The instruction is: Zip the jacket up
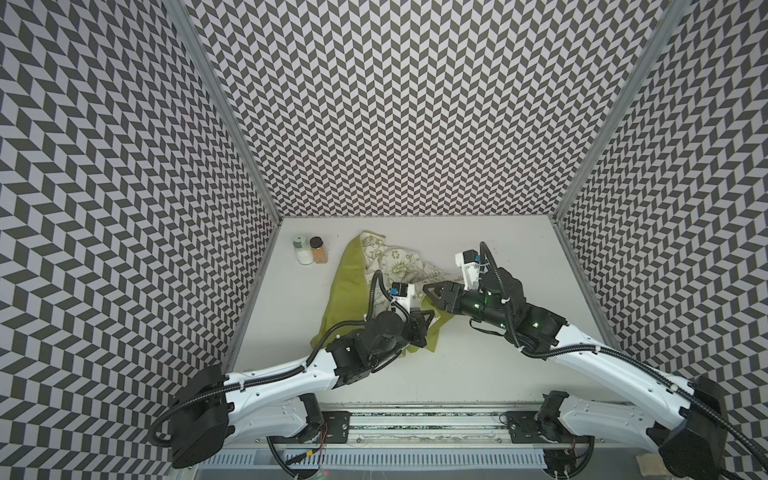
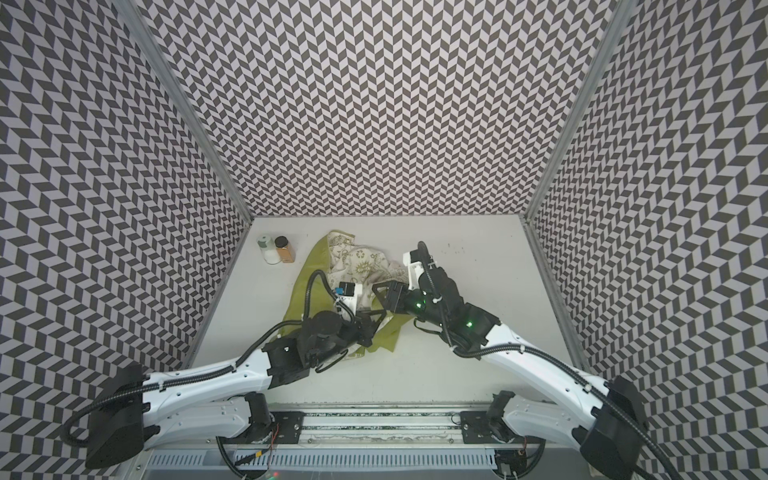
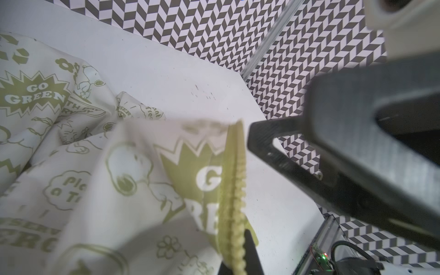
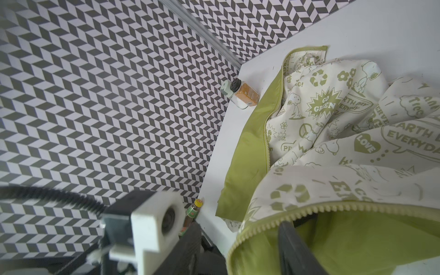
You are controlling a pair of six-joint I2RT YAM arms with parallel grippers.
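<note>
The jacket (image 1: 353,286) (image 2: 307,270) lies crumpled at the middle back of the table, lime-green outside, cream lining with green doodles turned up. My left gripper (image 1: 428,322) (image 2: 376,318) is at its near corner. In the left wrist view this gripper (image 3: 235,252) is shut on the jacket's zipper edge (image 3: 234,190), lifting it. My right gripper (image 1: 428,289) (image 2: 376,291) points left, just behind the left one. In the right wrist view its jaws (image 4: 239,225) stand apart. The toothed zipper edge (image 4: 357,207) drapes over one finger (image 4: 292,250).
Two small jars, one white (image 1: 302,251) and one orange with a black lid (image 1: 319,249), stand at the back left of the white table (image 1: 478,353). A little yellow-capped bottle (image 4: 194,212) lies by the table's left edge. Patterned walls close in three sides.
</note>
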